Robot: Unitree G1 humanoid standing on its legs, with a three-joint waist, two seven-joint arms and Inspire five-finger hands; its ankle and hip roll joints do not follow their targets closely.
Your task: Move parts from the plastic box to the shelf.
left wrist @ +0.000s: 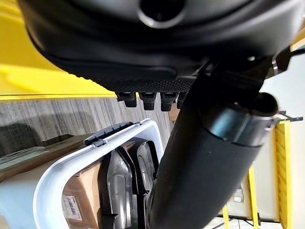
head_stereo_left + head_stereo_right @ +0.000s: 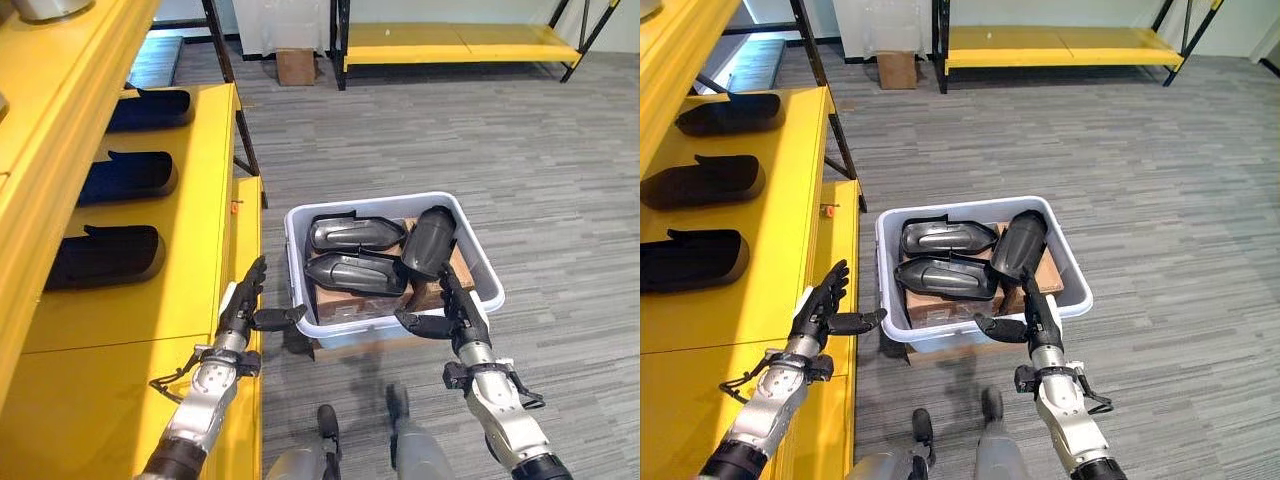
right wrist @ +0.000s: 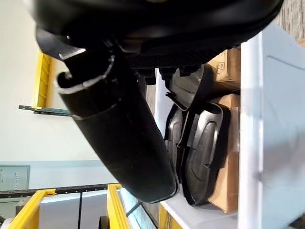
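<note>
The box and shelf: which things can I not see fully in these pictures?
- Cardboard under the parts in the box: mostly covered by three parts, both eye views.
- Shelf parts: the top one is cut by the upper shelf board, left eye view.
- Left hand, right hand: open, empty.

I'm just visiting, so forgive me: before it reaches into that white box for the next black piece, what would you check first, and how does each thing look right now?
1. Left hand open and holding nothing: ok.
2. Right hand open and holding nothing: ok; it is at the near rim of the plastic box.
3. Parts left to pick: ok; two flat parts lie side by side and a leaning part stands beside them.
4. Free room on the shelf: ok; bare yellow beside the three placed parts.
5. Whether the leaning part will slip once touched: cannot tell.
</note>
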